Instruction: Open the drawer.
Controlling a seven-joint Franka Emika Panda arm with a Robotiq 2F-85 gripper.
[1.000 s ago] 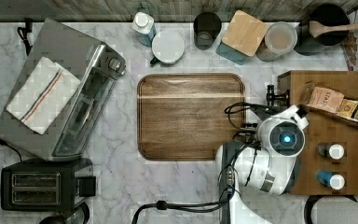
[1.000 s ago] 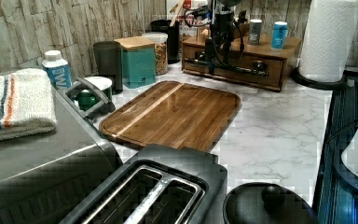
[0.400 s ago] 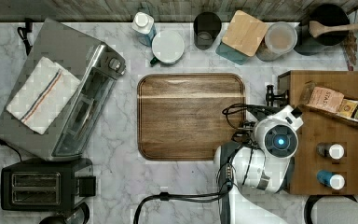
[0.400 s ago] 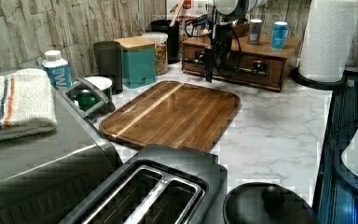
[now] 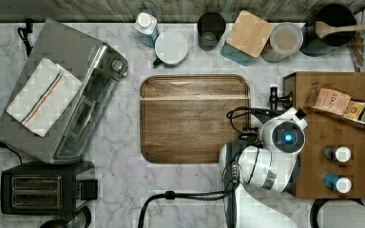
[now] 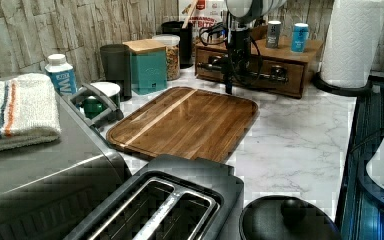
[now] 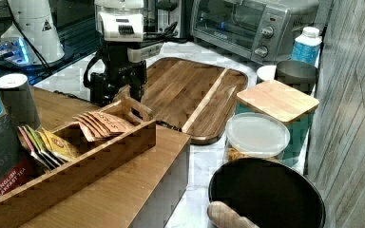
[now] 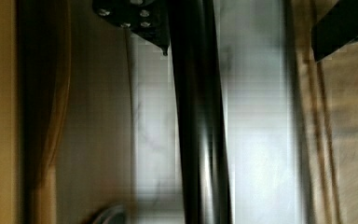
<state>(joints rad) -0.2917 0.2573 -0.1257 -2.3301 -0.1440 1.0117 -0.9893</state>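
Top view: the arm has shifted toward 9 o'clock, away from the cabinet; the black handle (image 5: pixel 279 99) stands clear of its edge.

Left view: the gripper (image 6: pixel 228 75) hangs at the bar of the drawer (image 6: pixel 260 75), which appears slightly drawn out.

Wrist view: fingers (image 8: pixel 340 25) straddle the bar, apart. Judged: pull under way.
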